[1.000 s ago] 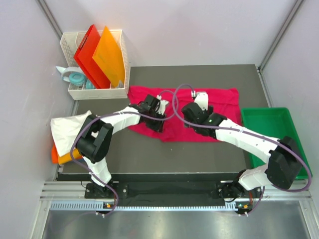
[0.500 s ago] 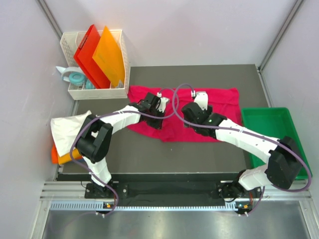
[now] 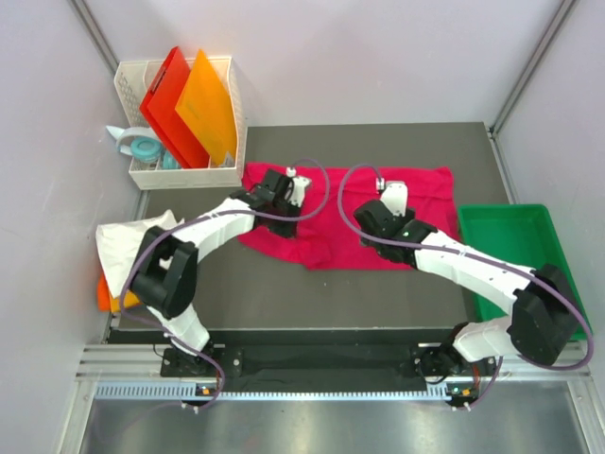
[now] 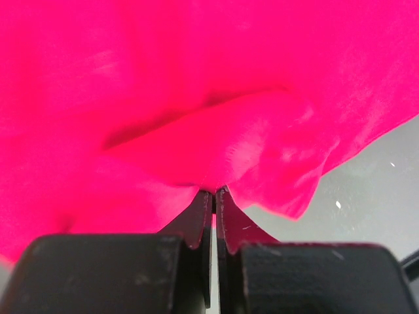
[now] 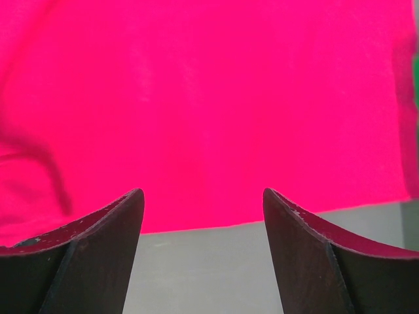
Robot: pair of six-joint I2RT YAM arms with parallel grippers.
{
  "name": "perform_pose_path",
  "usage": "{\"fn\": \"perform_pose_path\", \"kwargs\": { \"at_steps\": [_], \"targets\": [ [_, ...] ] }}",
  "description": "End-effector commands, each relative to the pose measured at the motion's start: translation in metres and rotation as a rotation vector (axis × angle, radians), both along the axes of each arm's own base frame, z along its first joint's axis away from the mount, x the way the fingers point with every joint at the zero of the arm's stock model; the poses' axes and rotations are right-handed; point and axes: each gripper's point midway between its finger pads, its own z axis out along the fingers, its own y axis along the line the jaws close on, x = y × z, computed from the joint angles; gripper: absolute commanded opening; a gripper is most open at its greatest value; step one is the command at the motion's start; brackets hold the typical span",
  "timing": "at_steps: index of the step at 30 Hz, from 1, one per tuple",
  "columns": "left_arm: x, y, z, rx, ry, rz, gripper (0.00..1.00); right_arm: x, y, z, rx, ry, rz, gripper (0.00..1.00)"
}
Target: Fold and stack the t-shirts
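The crimson-pink t-shirt (image 3: 331, 236) lies spread across the far middle of the dark table. My left gripper (image 3: 295, 182) is over its far left part. In the left wrist view it (image 4: 214, 191) is shut on a raised fold of the pink cloth (image 4: 216, 140). My right gripper (image 3: 395, 192) hovers over the shirt's far right part. In the right wrist view it (image 5: 203, 193) stands open above the cloth's straight edge (image 5: 209, 98), with nothing between its fingers. A white t-shirt (image 3: 123, 248) lies on an orange one (image 3: 106, 295) at the table's left edge.
A white basket (image 3: 227, 175) at the far left holds red and orange boards (image 3: 184, 109), with headphones beside it. A green tray (image 3: 520, 255) sits at the right edge. Bare grey table (image 5: 196, 261) shows near the right gripper's fingers.
My left gripper has shut on a fold of the pink shirt and moved toward the far side. The right gripper has also shifted slightly toward the near side and right, still open.
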Motion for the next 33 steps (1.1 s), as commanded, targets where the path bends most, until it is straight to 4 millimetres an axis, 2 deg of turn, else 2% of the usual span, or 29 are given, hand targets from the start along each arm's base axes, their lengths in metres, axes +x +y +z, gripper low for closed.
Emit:
{"fn": "perform_pose_path", "kwargs": {
  "at_steps": [1,3,5,7,9,11,13,19,23,27,33],
  "targets": [
    [0.014,0.032,0.063,-0.048,-0.112,0.044,0.00,-0.010,-0.028,-0.003,0.017,-0.012,-0.081,0.72],
    [0.006,0.042,0.073,-0.056,-0.092,0.029,0.00,-0.017,-0.033,-0.008,0.016,0.006,-0.097,0.72],
    [-0.008,0.042,0.085,-0.074,-0.080,-0.029,0.00,-0.026,-0.036,-0.018,0.029,0.041,-0.110,0.71],
    [-0.027,0.044,0.087,-0.078,-0.042,-0.086,0.00,-0.038,-0.038,-0.032,0.042,0.086,-0.116,0.70],
    [-0.045,0.044,0.087,-0.087,0.007,-0.131,0.00,-0.047,-0.042,-0.038,0.075,0.103,-0.155,0.69],
    [-0.054,0.047,0.085,-0.083,0.029,-0.145,0.00,-0.056,-0.049,-0.046,0.099,0.112,-0.202,0.68],
    [-0.057,0.049,0.086,-0.085,0.020,-0.145,0.00,-0.065,-0.062,-0.054,0.078,0.123,-0.249,0.67],
    [-0.066,0.051,0.076,-0.090,0.038,-0.128,0.00,-0.071,-0.093,-0.067,0.020,0.174,-0.359,0.66],
    [-0.064,0.053,0.073,-0.078,0.030,-0.115,0.00,-0.065,-0.118,-0.074,-0.013,0.203,-0.435,0.66],
    [-0.059,0.059,0.071,-0.055,0.003,-0.089,0.00,-0.057,-0.149,-0.073,0.027,0.210,-0.551,0.64],
    [-0.061,0.060,0.071,-0.066,-0.011,-0.070,0.00,-0.055,-0.177,-0.082,0.084,0.258,-0.642,0.63]
  ]
}}
